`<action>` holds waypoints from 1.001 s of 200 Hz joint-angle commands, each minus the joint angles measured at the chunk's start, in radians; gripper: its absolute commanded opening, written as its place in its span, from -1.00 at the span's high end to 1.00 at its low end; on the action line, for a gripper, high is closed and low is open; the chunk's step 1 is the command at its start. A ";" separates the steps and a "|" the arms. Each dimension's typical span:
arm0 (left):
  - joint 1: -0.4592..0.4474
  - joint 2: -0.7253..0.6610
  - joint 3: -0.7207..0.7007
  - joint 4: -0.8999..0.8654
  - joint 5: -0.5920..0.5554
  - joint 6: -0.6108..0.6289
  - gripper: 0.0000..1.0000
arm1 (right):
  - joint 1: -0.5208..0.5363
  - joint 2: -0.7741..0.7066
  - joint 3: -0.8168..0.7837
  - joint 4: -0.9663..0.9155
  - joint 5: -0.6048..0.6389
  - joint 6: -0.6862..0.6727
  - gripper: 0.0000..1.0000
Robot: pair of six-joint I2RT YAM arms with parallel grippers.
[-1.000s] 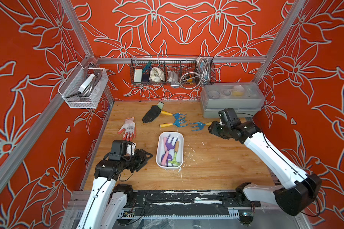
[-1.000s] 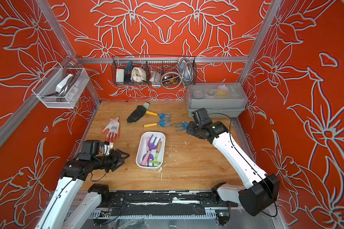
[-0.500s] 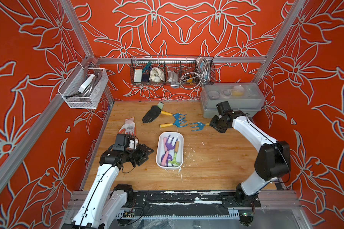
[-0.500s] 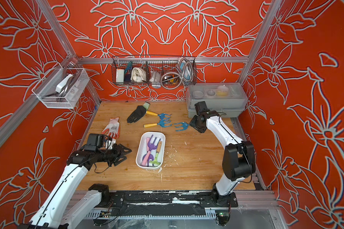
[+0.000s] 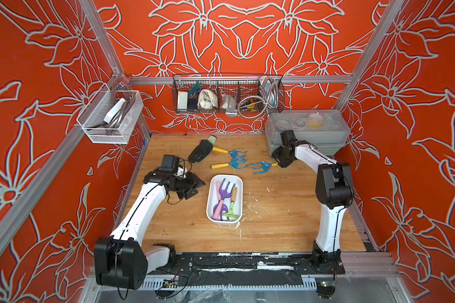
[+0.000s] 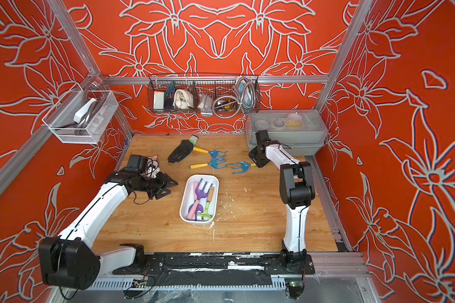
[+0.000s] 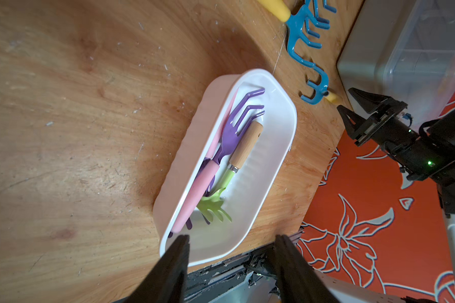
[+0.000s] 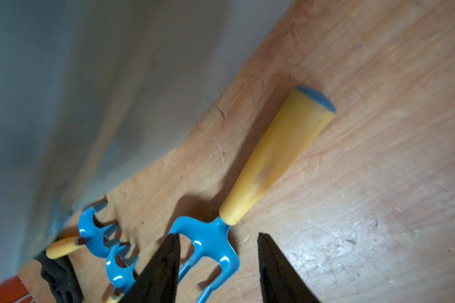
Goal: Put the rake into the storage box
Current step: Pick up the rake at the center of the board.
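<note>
The storage box (image 5: pixel 211 183), a shallow white tub, sits mid-table and holds purple, pink and light-green rakes (image 5: pixel 225 190). Three blue rakes with yellow handles lie behind it. My right gripper (image 5: pixel 281 160) hovers at the handle end of the rightmost rake (image 5: pixel 260 166). In the right wrist view its open jaws (image 8: pixel 218 234) straddle that rake's blue head (image 8: pixel 210 251) without touching; the yellow handle (image 8: pixel 276 157) lies free on the wood. My left gripper (image 5: pixel 196 187) is open and empty just left of the box, whose near end (image 7: pixel 286 105) shows between its fingers (image 7: pixel 180 251).
Two more blue rakes (image 5: pixel 231 164) (image 5: pixel 235 153) and a black glove (image 5: pixel 201 150) lie at the back. A grey case with a clear lid (image 5: pixel 307 131) stands right behind my right gripper. Wire baskets (image 5: pixel 227 94) (image 5: pixel 111 115) hang on the walls. A light glove (image 6: pixel 153 158) peeks out behind my left wrist.
My right arm has folded upright while its gripper came down and moved back toward the grey case. My left gripper has moved back.
</note>
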 commanded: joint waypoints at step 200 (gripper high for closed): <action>0.007 0.091 0.059 0.033 -0.018 0.019 -0.07 | -0.018 0.061 -0.128 0.066 0.005 0.230 0.23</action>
